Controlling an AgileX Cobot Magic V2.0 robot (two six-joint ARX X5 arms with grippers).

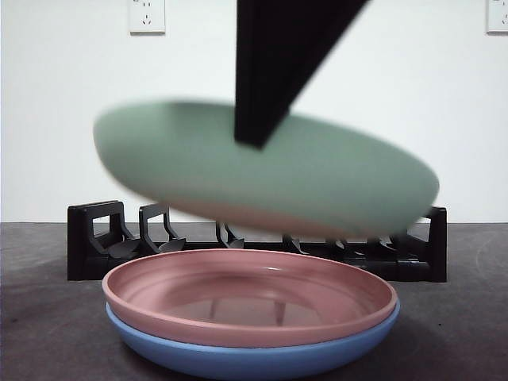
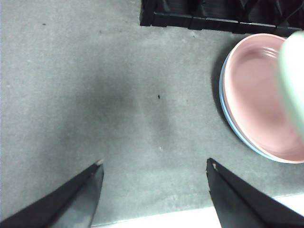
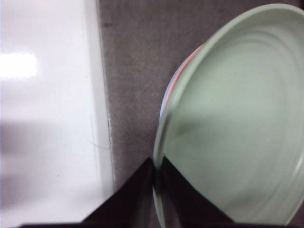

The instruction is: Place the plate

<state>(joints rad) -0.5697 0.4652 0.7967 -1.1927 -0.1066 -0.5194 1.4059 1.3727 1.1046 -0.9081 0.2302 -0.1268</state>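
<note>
Grey counter [image 2: 95,95]: right gripper [image 3: 156,171], fingers clenched on the green plate [image 1: 317,171] rim, holds it tilted above the pink plate [image 1: 250,298] (stacked on a blue plate [image 1: 254,359]); left gripper [image 2: 154,166] released, well apart.

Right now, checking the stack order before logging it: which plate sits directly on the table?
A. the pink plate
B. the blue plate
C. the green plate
B: the blue plate lies on the table under the pink plate, while the right gripper holds the green plate by its rim in the air above them.
</note>
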